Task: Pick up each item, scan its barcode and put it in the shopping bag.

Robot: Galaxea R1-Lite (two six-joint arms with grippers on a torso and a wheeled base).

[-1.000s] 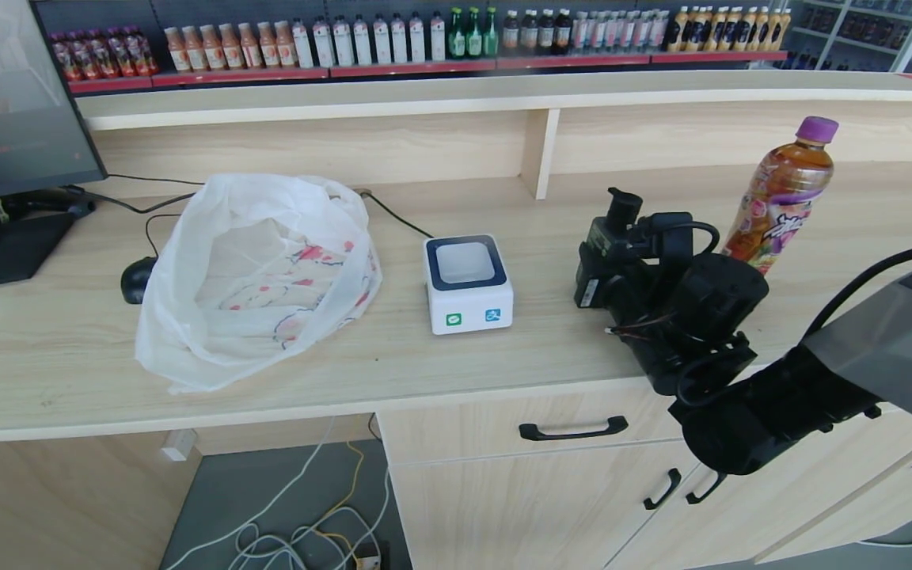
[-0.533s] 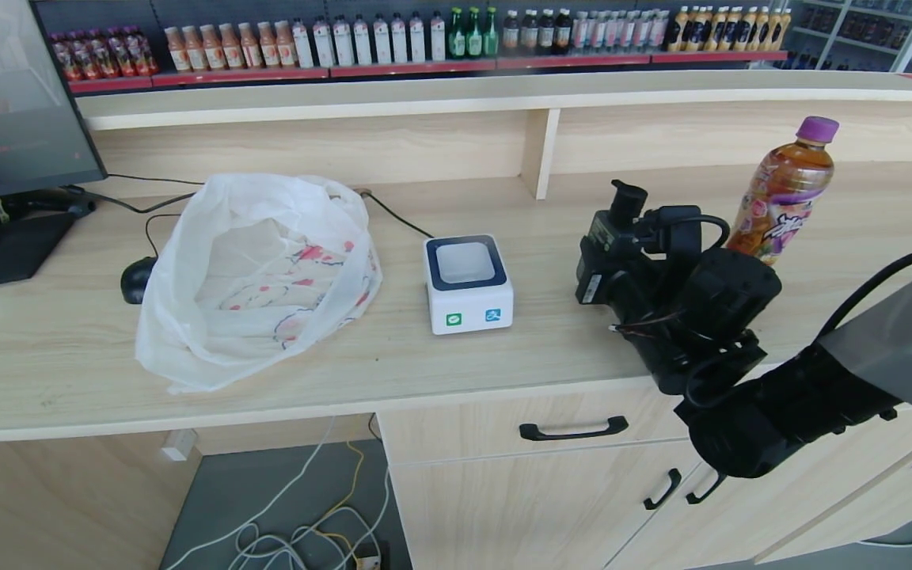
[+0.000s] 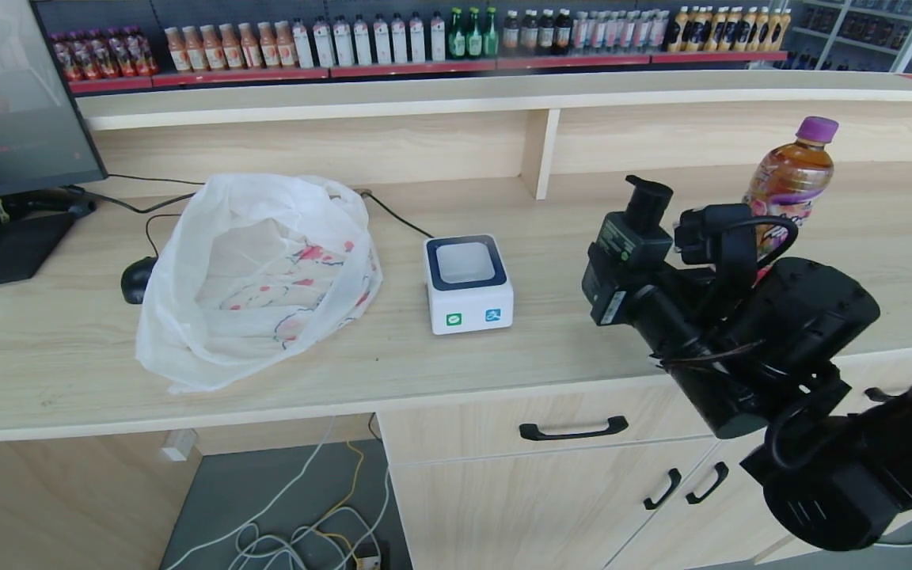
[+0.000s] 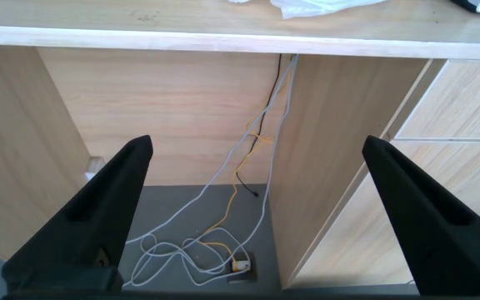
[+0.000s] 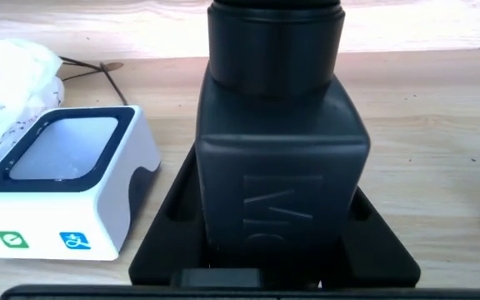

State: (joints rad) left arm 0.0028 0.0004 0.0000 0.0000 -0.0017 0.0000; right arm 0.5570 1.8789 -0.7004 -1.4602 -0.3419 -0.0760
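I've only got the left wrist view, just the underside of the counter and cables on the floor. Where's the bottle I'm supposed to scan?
Observer: The purple-capped bottle stands upright on the counter, well to the right of the white scanner.
Operator: And the shopping bag, where does that sit?
Observer: The shopping bag lies on the other side, left of the white scanner, with its mouth gaping open.
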